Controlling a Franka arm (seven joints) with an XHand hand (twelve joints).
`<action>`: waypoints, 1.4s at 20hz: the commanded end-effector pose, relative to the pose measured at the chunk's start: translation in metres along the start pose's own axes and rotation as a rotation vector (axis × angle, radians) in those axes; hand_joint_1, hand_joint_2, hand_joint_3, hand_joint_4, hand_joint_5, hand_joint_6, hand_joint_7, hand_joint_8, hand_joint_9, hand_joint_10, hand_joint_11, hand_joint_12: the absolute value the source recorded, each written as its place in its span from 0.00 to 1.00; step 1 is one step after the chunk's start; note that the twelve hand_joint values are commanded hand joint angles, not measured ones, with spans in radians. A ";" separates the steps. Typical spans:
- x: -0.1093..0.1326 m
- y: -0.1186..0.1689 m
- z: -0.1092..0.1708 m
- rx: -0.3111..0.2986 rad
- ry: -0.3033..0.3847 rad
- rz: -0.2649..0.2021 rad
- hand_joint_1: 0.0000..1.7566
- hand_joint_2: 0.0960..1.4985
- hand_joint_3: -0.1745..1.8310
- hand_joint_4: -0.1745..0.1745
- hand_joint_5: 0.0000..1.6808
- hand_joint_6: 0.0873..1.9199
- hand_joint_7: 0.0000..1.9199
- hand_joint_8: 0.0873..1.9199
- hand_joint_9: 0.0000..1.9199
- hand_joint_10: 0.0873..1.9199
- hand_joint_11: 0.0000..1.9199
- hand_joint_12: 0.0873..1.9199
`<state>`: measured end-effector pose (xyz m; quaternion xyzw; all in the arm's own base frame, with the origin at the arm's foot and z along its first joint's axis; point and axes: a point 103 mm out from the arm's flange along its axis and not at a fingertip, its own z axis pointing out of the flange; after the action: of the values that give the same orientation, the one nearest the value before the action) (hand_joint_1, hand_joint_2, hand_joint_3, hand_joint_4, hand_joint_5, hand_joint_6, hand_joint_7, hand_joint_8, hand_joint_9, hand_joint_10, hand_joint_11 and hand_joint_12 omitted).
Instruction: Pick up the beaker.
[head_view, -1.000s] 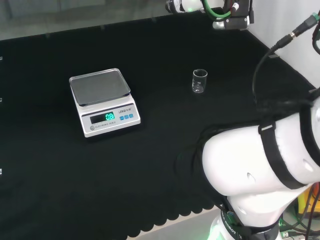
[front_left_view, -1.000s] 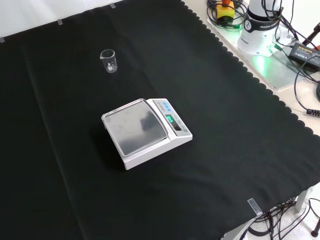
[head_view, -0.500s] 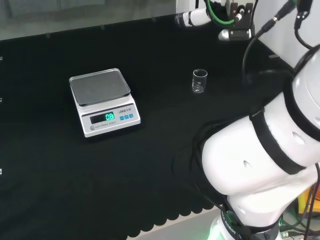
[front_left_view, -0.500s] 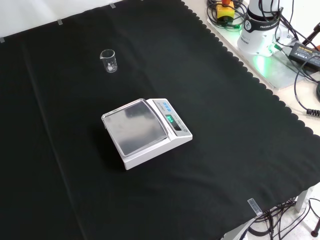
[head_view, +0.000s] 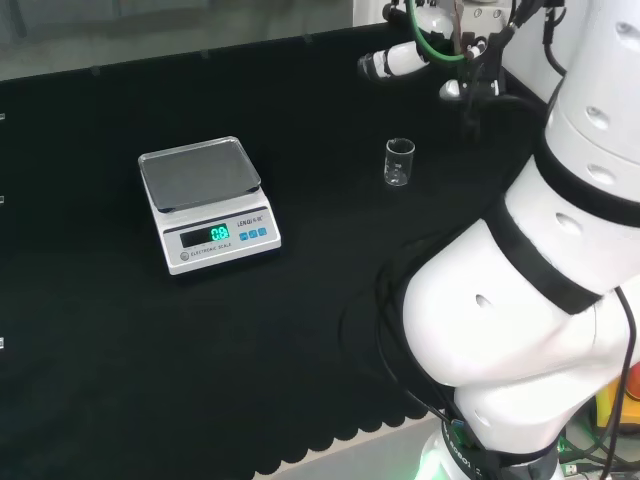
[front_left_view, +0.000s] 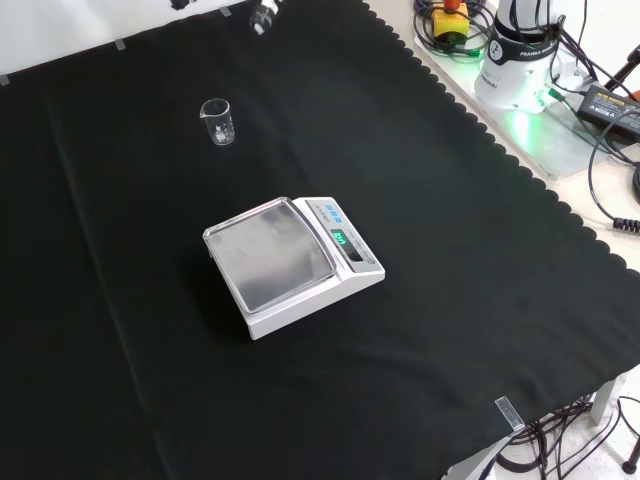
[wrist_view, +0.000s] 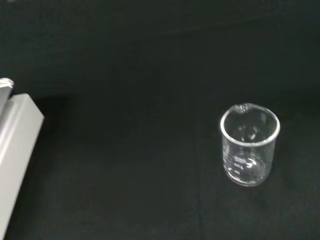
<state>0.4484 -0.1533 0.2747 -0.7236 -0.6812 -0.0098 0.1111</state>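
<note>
A small clear glass beaker (head_view: 399, 162) stands upright and empty on the black cloth, right of the scale in the head view. In the front view the beaker (front_left_view: 217, 121) sits in the far part of the cloth, a little left of centre. The wrist view looks down on the beaker (wrist_view: 249, 145), with its spout turned away. The hand (head_view: 390, 62) hovers above and beyond the beaker in the head view, apart from it, with its fingers stretched out and nothing in them. A tip of the hand (front_left_view: 262, 15) enters at the top edge of the front view.
A white digital scale (head_view: 205, 200) with a grey pan and lit green display stands mid-cloth, also seen as the scale (front_left_view: 290, 262) and the scale's edge (wrist_view: 12, 150). The arm's base (front_left_view: 520, 60) and cables lie beyond the cloth's scalloped right edge.
The hand has come down and toward the beaker in the head view, and its tip now enters the front view's top. The arm's links have swung upward. Beaker and scale are unmoved.
</note>
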 end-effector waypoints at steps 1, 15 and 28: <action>-0.024 0.040 0.021 -0.009 0.057 -0.005 0.19 0.48 0.16 0.44 0.06 0.00 0.00 0.23 0.00 0.20 0.00 0.78; -0.033 0.081 0.083 0.107 0.066 0.080 0.19 0.48 0.16 0.41 0.08 0.00 0.00 0.24 0.00 0.21 0.00 0.78; -0.041 0.093 0.122 0.199 0.054 0.110 0.19 0.49 0.15 0.39 0.09 0.00 0.00 0.24 0.00 0.20 0.00 0.77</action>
<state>0.5207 -0.1803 0.1488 -0.7398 -0.6458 0.0317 0.1862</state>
